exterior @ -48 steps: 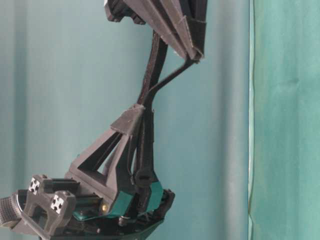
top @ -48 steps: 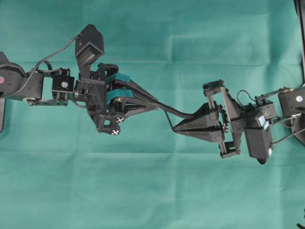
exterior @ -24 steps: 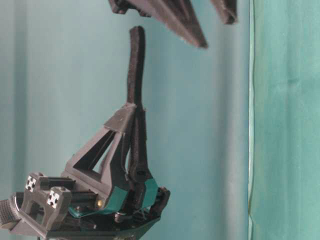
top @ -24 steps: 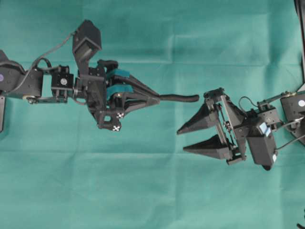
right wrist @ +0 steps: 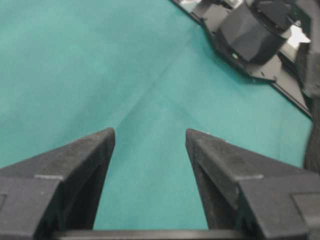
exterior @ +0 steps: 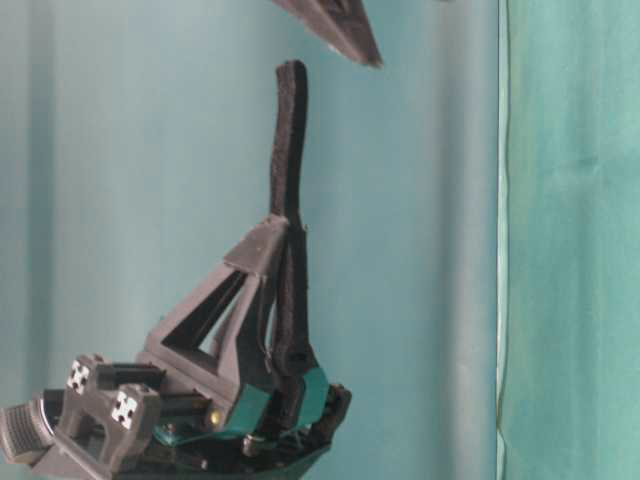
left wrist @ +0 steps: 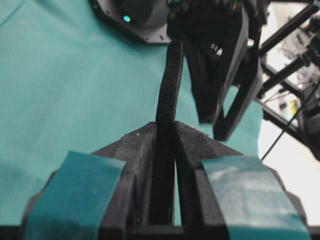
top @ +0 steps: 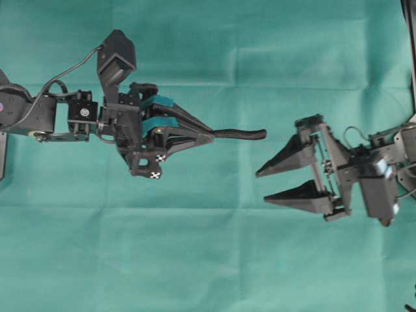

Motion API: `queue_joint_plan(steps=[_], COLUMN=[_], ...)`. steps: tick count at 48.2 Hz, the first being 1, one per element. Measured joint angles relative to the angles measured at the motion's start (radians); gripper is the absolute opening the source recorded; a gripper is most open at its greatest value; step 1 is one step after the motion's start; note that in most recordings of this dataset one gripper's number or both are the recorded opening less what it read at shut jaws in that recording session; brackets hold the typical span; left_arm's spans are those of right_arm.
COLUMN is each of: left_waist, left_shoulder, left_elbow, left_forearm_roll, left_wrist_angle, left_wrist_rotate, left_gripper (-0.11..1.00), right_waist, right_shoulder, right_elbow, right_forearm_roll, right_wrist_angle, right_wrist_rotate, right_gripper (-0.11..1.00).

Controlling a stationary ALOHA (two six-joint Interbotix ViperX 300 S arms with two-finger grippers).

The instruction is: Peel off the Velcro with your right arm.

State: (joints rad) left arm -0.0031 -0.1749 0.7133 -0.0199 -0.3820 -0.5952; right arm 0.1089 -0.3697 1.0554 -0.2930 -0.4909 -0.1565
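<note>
The left gripper (top: 209,135) reaches in from the left of the overhead view, its teal-taped fingers (left wrist: 250,185) pressed together on the Velcro (top: 240,134). The strip lies in the narrow slot between them and sticks out past their tips toward the right, free in the air above the green cloth (top: 208,260). In the left wrist view the Velcro (left wrist: 169,85) rises out of the slot with a slight bend and a fuzzy black surface. In the table-level view the Velcro (exterior: 288,150) runs straight up the frame from the left gripper (exterior: 278,235).

Small black-and-white checker markers (top: 155,173) sit on the left gripper's body; no writing on them can be read.

Further right, the right gripper (top: 260,186) points its plain black fingers (top: 286,159) at the left one. They stand well apart, with only cloth between them in the right wrist view (right wrist: 150,137), and hold nothing. Their tips lie near the Velcro's free end, a little lower in the overhead view, apart from it. In the table-level view one fingertip (exterior: 350,35) of the right gripper shows near the tip of the strip, not touching
</note>
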Motion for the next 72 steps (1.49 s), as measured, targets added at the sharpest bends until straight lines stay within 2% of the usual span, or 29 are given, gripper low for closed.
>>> queue_joint_plan(steps=[6, 17, 31, 45, 58, 72], left_waist=[0.0, 0.0, -0.006, -0.025, -0.041, -0.052], left_shoulder=[-0.025, -0.061, -0.092, -0.098, -0.109, -0.109], left_elbow=[0.026, 0.078, 0.107, 0.118, 0.141, 0.15], left_forearm_roll=[0.0, 0.0, 0.0, 0.0, 0.002, 0.0], left_wrist_angle=[-0.002, -0.029, -0.034, -0.034, -0.032, -0.029], left_wrist_rotate=[0.008, 0.029, 0.152, 0.264, 0.383, 0.41], left_gripper=[0.1, 0.1, 0.1, 0.1, 0.1, 0.1], right_waist=[-0.002, -0.008, -0.021, -0.037, -0.049, -0.051], right_shoulder=[-0.052, -0.147, -0.241, -0.27, -0.27, -0.27], right_elbow=[0.038, 0.094, 0.13, 0.132, 0.132, 0.13], right_forearm_roll=[0.041, 0.153, 0.284, 0.385, 0.402, 0.402], right_wrist_angle=[-0.002, -0.002, -0.002, -0.002, -0.002, -0.002], right_wrist_rotate=[0.0, 0.0, 0.0, 0.026, 0.087, 0.106], right_gripper=[0.24, 0.24, 0.24, 0.24, 0.24, 0.24])
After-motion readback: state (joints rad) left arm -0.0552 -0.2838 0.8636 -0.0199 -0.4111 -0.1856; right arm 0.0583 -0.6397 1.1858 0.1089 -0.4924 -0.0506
